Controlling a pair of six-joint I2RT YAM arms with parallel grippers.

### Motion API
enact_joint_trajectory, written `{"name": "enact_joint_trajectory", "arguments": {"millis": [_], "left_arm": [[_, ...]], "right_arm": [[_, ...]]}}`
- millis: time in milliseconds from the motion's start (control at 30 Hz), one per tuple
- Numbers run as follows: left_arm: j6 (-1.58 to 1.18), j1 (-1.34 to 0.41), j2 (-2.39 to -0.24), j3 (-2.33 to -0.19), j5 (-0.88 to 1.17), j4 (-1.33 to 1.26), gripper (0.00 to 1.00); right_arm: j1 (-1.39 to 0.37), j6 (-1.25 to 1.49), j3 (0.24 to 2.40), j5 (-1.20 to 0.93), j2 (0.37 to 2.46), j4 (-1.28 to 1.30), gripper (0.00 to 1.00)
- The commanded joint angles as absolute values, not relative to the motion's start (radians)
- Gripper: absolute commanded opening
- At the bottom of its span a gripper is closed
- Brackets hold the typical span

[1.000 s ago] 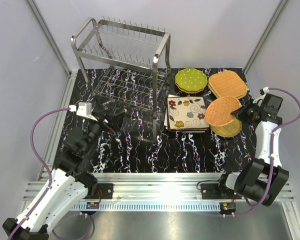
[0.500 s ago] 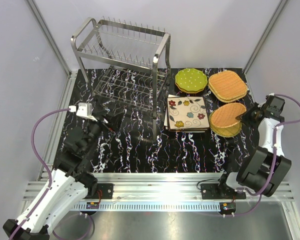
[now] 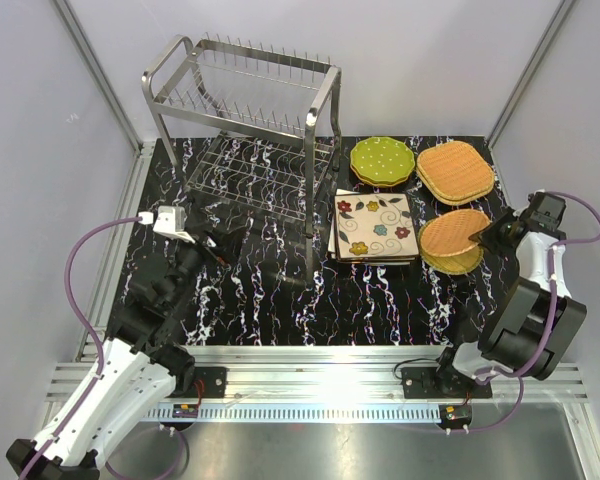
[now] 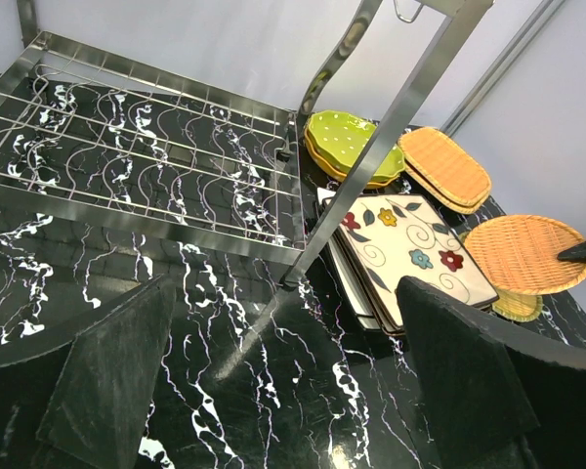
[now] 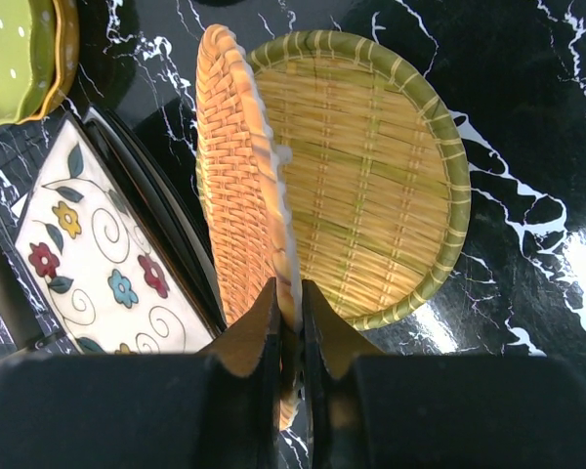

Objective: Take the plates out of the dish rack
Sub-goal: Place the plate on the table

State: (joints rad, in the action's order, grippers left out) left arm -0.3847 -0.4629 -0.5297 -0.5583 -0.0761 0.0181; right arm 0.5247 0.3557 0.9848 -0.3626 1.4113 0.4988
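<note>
Here the orange wicker plate (image 3: 448, 232) (image 5: 236, 186) sits in the right gripper (image 3: 479, 232) (image 5: 289, 308), whose fingers are clamped together on its near rim. The plate tilts above a green-rimmed woven plate (image 3: 460, 263) (image 5: 371, 186) lying flat on the table (image 3: 280, 300). Whether the two plates touch cannot be told, since the held one covers most of the lower one from above.

Just to its left is a stack of flowered square plates (image 3: 373, 227) (image 4: 410, 244); only the top one shows fully, and the count beneath is hard to make out. Behind them lie the green dotted plates (image 3: 381, 160) (image 4: 347, 142), cut off at the corner of the right wrist view, and beside those a back wicker stack (image 3: 455, 168) (image 4: 447, 166).

All these plates lie right of the dish rack (image 3: 242, 118), which stands at the back left; the left wrist view crops its upper tier.

The left gripper (image 3: 225, 240) (image 4: 285, 293) hovers in front of the rack, jaws spread wide apart, gripping nothing.
</note>
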Motion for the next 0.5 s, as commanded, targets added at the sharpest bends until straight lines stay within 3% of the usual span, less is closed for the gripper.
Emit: {"name": "enact_joint_trajectory", "arguments": {"millis": [0,167,467], "left_arm": [[-0.362,-0.457,-0.515,-0.568,-0.101,-0.003,0.99],[-0.367,-0.454,-0.515,-0.566,-0.100,-0.003,0.99],[-0.370,-0.454,-0.512,-0.565,-0.101,-0.003,0.99]], "right_arm": [[0.534,0.351,0.980,-0.406,1.420,0.449,0.15],[0.540,0.330,0.973,-0.405,1.433,0.463,0.24],[0.552,0.278,0.969,-0.393,1.442,0.483,0.62]]}}
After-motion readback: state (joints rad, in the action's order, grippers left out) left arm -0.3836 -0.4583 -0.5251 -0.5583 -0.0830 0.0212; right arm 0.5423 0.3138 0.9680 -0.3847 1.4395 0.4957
